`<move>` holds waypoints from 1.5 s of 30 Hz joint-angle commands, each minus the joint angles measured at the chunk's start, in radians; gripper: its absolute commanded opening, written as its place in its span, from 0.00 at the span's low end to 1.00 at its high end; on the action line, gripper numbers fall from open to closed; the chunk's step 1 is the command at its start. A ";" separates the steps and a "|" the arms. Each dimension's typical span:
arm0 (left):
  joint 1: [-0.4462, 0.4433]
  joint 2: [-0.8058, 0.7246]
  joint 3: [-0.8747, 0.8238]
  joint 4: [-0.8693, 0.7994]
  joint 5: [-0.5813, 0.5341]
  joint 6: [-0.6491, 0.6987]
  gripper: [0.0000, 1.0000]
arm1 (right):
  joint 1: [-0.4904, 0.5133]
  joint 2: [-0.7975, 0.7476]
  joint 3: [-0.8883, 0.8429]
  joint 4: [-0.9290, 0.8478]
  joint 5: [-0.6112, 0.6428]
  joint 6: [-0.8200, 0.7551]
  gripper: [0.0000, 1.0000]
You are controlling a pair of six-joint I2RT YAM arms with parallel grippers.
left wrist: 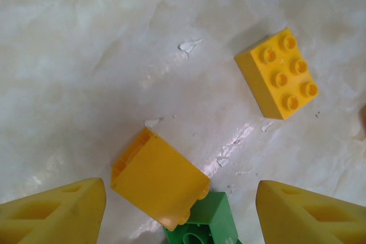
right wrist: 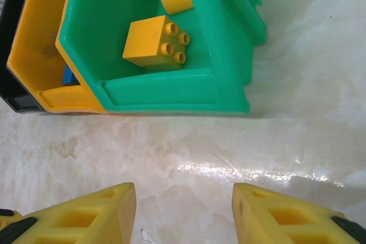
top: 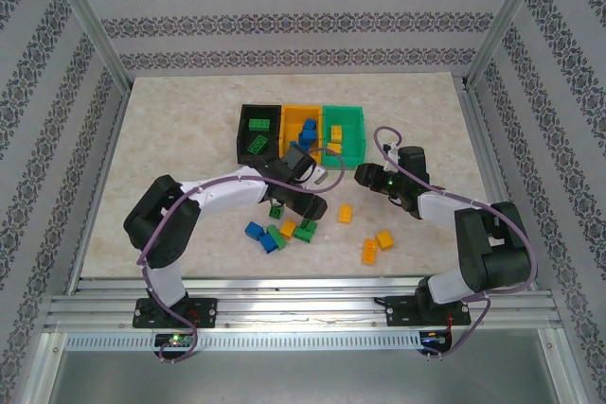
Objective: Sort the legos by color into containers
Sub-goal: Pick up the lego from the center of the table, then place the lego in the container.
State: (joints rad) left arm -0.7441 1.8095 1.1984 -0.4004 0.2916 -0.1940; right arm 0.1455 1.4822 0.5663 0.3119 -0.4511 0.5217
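Table (top: pixel 170 139): pale marble-look top. At its far middle, three bins stand side by side.
- black bin (top: pixel 240 134): green bricks inside.
- yellow-orange bin (top: pixel 303 109): blue bricks inside.
- green bin (top: pixel 362 131): two yellow bricks inside.

The loose legos (top: pixel 305 231) lie scattered between the bins and the arm bases.

Right gripper (right wrist: pixel 184 210): fingers apart, nothing between them. It hangs over bare table just in front of the green bin's near wall.

Left gripper (left wrist: pixel 180 190): fingers apart and grasping nothing. It points down at the loose bricks.

Tipped yellow brick (left wrist: pixel 157 184): lies on its side in the left gripper's gap, off-centre toward the finger on the wrist view's left. Its hollow underside faces up-left and its studs face down-right. Its lower end rests on a green brick (left wrist: pixel 203 224).

Upright yellow brick (left wrist: pixel 277 75): studs up, clear of the gap, ahead and toward the wrist view's right.

Judgement: the left arm is the nearer one. The tipped brick's long axis runs diagonally across the gap, so a turn of the wrist or a small shift toward that finger looks needed to square the jaws on it. A closing grip may also catch the green brick.
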 commanded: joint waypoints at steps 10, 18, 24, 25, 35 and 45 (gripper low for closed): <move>-0.015 0.091 0.038 -0.036 -0.085 -0.126 0.67 | -0.013 0.004 -0.006 0.032 -0.021 0.008 0.48; -0.016 0.109 0.071 -0.035 -0.056 -0.112 0.47 | -0.014 0.009 -0.006 0.036 -0.026 0.012 0.48; -0.013 0.111 0.157 -0.060 -0.068 -0.076 0.47 | -0.016 0.007 -0.008 0.038 -0.028 0.013 0.48; -0.011 0.116 0.184 -0.072 -0.076 -0.065 0.47 | -0.015 0.005 -0.008 0.038 -0.028 0.013 0.48; 0.041 0.250 0.559 -0.186 -0.127 -0.009 0.49 | -0.015 0.007 -0.008 0.037 -0.022 0.011 0.48; 0.111 0.589 1.161 -0.459 -0.107 0.043 0.61 | -0.018 0.003 -0.006 0.031 -0.016 0.005 0.49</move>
State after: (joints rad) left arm -0.6445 2.3394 2.2353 -0.6834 0.1932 -0.1871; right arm 0.1390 1.4822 0.5663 0.3260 -0.4618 0.5259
